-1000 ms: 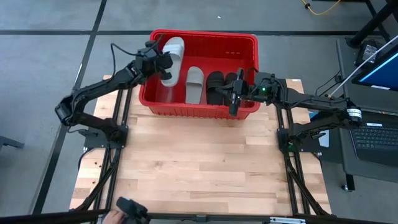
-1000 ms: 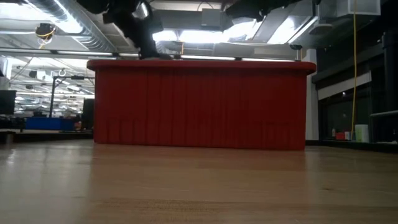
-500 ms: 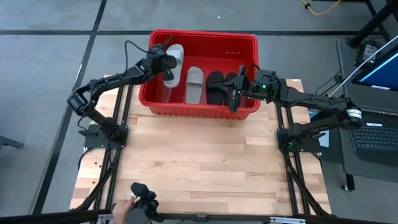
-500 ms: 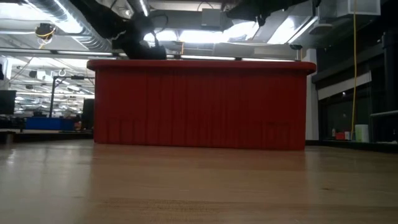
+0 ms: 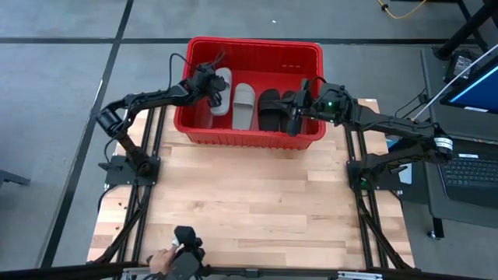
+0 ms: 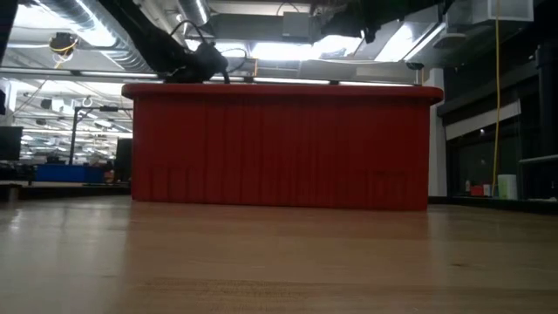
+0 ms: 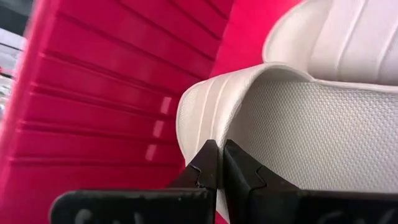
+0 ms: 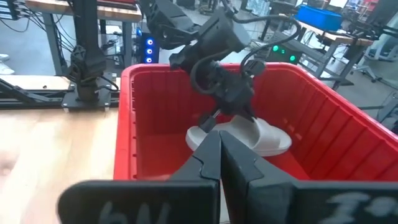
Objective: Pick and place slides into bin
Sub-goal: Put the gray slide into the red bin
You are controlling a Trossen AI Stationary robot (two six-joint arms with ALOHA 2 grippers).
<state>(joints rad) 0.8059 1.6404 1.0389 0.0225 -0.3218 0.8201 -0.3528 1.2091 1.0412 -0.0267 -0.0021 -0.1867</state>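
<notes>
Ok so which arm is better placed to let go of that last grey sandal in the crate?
Left. The left gripper is shut on the grey sandal inside the red crate; the right gripper is shut and empty, over the black sandals.

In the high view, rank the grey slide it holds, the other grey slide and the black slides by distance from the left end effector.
1. Held grey slide, in the bin's left end, at the left end effector.
2. Other grey slide, middle.
3. Black slides, right.

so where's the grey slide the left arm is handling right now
In the high view it lies in the red bin at its left end, held by the left gripper, beside the other grey slide.
</notes>
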